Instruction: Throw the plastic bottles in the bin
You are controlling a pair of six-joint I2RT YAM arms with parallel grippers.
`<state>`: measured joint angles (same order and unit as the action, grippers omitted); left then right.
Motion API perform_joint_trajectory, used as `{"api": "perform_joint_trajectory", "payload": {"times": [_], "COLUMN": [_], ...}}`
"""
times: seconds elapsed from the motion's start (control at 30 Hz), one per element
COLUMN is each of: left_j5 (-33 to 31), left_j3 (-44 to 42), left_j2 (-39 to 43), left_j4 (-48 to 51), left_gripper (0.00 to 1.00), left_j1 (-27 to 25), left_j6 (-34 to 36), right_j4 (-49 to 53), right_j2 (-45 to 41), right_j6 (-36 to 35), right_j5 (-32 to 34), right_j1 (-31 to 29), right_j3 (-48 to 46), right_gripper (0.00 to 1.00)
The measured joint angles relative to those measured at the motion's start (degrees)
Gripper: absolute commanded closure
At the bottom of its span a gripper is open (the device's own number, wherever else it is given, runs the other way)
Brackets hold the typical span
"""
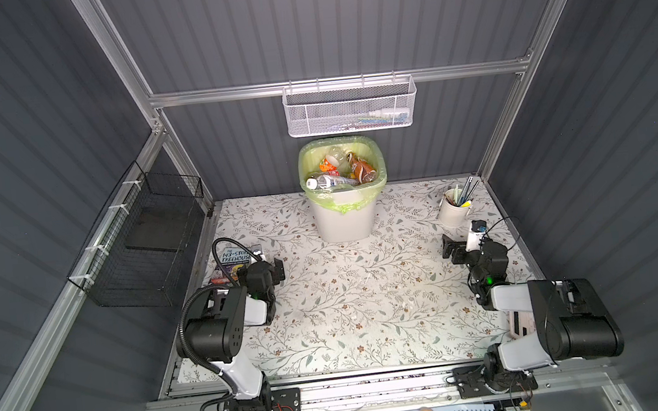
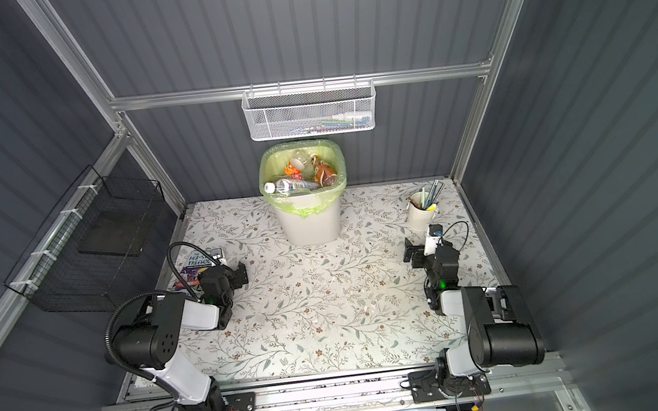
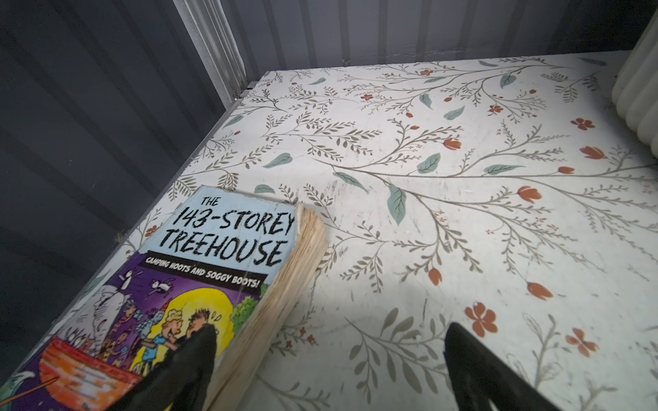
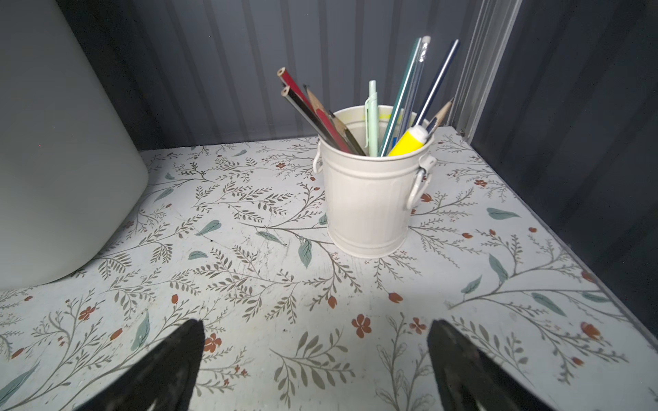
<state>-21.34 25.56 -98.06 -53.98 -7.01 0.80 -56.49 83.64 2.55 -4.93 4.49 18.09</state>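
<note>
The white bin [image 1: 344, 221] [image 2: 308, 227], lined with a light green bag, stands at the back middle of the floral table. Several plastic bottles [image 1: 334, 173] [image 2: 300, 176] lie inside it, piled almost to the rim, with orange, brown and blue labels. In both top views no bottle shows on the table. My left gripper [image 1: 278, 269] [image 2: 242, 273] [image 3: 329, 334] hangs open and empty low over the table's left side, one finger over a book. My right gripper [image 1: 451, 249] [image 2: 412, 253] [image 4: 317, 325] is open and empty on the right side, with the bin's wall [image 4: 53, 142] nearby.
A paperback book [image 1: 236, 260] [image 3: 213, 249] lies at the table's left edge. A white cup of pens [image 1: 453, 211] [image 4: 370, 203] stands at the back right. A white mesh basket [image 1: 349, 108] hangs on the back wall above the bin. A black wire basket [image 1: 146, 249] hangs on the left wall.
</note>
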Motion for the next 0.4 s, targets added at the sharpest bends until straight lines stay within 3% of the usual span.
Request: {"api": "perform_joint_trajectory", "payload": {"times": [0.4], "left_j5": [0.00], "left_j3": [0.00], "left_j2": [0.00], "left_j4": [0.00], "left_gripper": [0.00], "left_j1": [0.00], "left_j6": [0.00], "right_j4": [0.83], "right_j2": [0.00], "right_j6": [0.35], "right_j5": [0.00], "right_j1": [0.35], "right_j3": [0.00], "right_gripper": [0.01]}}
